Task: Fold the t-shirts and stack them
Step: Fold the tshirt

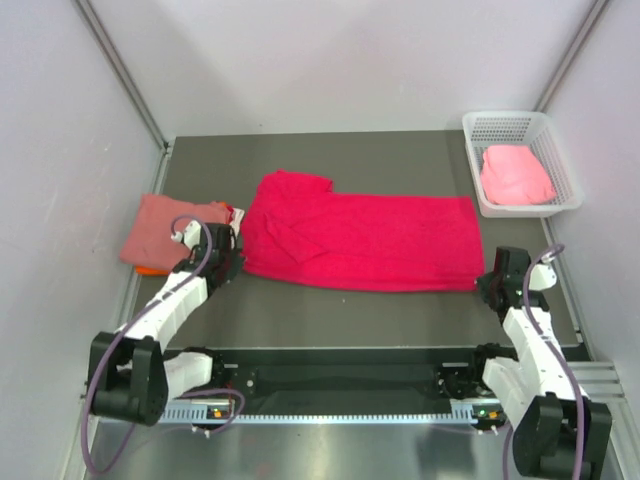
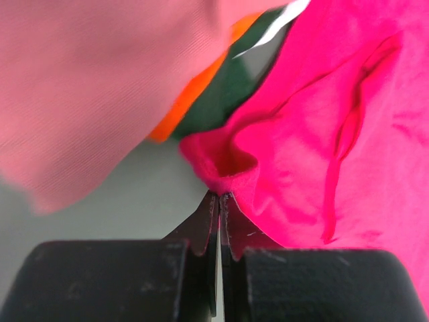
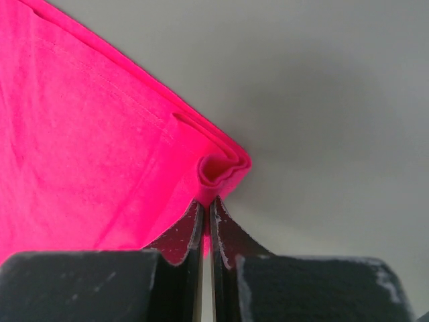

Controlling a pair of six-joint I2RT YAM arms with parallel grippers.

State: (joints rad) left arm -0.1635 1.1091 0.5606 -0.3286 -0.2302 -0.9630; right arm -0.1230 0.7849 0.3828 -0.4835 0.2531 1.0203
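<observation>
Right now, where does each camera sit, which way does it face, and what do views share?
Top external: above, behind the bases, looking down at the table; both arms show.
Left wrist: looks along the left end effector, shut on a corner of the crimson t-shirt.
Right wrist: looks along the right end effector, shut on its other corner.
Shared: the crimson t-shirt.

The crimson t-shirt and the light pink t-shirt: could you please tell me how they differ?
The crimson t-shirt lies stretched flat on the table; the light pink t-shirt sits bunched in the basket. The crimson t-shirt is pinched at both ends by the left gripper and right gripper; the light pink t-shirt is untouched. Both are plain soft cloth.
</observation>
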